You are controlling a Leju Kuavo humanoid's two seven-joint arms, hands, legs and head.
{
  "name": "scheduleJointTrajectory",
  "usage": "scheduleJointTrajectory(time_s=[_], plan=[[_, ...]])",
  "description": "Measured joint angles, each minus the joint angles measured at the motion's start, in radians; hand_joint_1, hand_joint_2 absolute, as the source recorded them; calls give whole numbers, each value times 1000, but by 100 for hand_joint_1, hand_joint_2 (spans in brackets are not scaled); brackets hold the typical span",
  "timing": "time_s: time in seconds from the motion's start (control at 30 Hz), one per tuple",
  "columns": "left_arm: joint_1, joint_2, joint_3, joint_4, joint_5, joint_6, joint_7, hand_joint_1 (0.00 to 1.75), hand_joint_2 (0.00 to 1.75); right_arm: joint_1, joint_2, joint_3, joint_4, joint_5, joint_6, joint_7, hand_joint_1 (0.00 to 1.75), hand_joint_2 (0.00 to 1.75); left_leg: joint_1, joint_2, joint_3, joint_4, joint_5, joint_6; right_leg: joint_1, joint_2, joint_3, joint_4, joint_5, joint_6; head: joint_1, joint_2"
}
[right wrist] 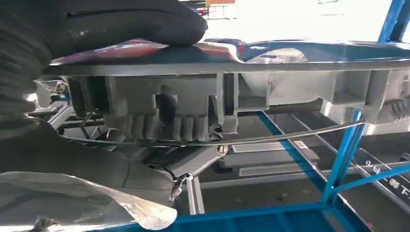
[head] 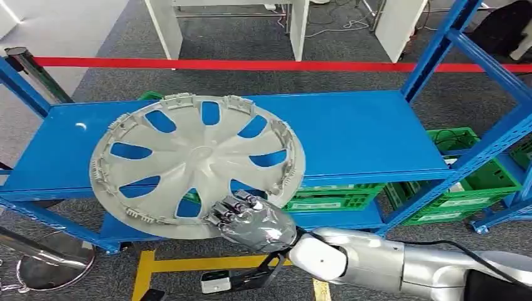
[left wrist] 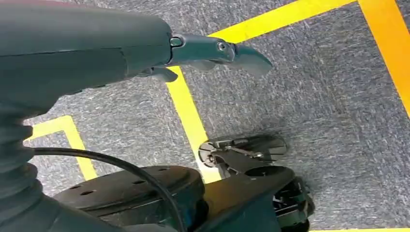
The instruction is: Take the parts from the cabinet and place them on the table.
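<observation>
Silver hubcap (head: 197, 164) gripped at its rim by right hand (head: 251, 219), above blue shelf (head: 351, 135), green crates (head: 467, 182) below, left hand (left wrist: 212, 50) slack.

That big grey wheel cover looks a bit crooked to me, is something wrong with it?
The wheel cover is tilted, jutting past the blue shelf's front edge. The right hand grips its rim, so it looks mid-lift, not fallen. No damage is visible.

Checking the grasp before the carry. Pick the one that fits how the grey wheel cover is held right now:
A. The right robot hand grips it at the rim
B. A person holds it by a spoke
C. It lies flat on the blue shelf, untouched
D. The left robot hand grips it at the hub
A: the right robot hand grips the near rim of the wheel cover, which is tilted up in front of the blue shelf.
</observation>
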Motion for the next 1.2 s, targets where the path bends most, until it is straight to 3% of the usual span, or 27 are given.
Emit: scheduleJointTrajectory(time_s=[1.07,1.13,1.2], plan=[[0,2,2,0,-3,-3,-2,0,175,1,5,-3,6,0,0,17,175,175,-2,0,-2,4,0,0,-2,0,0,-2,2,3,0,0],[0,2,6,0,-3,-4,1,0,175,3,5,-13,4,0,6,-2,175,175,-2,0,-2,5,-1,1,-3,0,0,-2,3,4,0,0],[0,3,10,0,-4,-8,4,0,175,21,5,-42,2,0,12,-59,175,175,-3,0,-4,9,-2,4,-3,0,0,-2,3,6,0,0]])
